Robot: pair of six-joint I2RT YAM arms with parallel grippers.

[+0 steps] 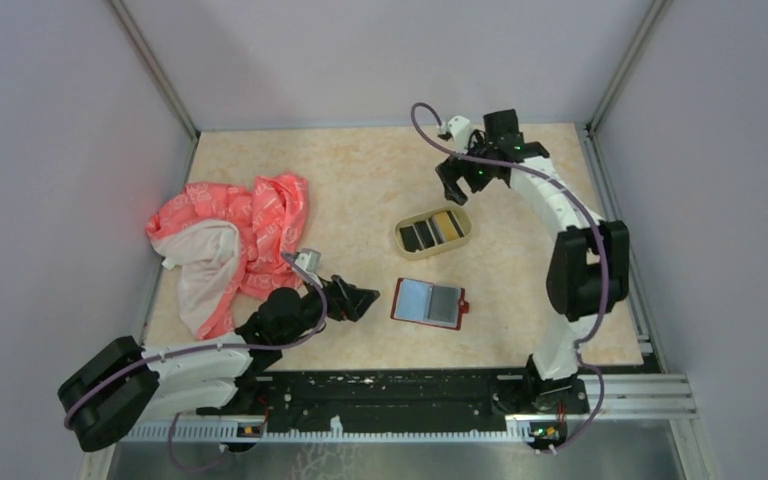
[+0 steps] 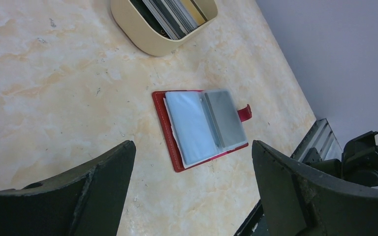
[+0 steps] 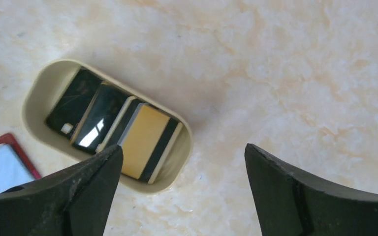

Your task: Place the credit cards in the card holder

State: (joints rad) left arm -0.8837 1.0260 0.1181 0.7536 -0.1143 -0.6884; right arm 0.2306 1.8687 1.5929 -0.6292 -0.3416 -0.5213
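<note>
The red card holder (image 1: 428,302) lies open on the table, its snap tab to the right. A light-blue card (image 2: 189,125) and a greyish card (image 2: 225,119) show in its clear sleeves. Several more credit cards (image 3: 103,123) lie overlapped in the oval tan tray (image 1: 433,231): dark ones and a gold-tan one (image 3: 142,140) with a dark stripe. My right gripper (image 3: 183,150) hangs open above the table just beside the tray's end, with nothing between its fingers. My left gripper (image 2: 192,147) is open and empty, low over the table to the left of the card holder (image 2: 170,147).
A crumpled pink-and-white cloth (image 1: 232,245) lies at the left of the table. Grey walls enclose the table on three sides. A black rail (image 1: 400,390) runs along the near edge, close to the card holder.
</note>
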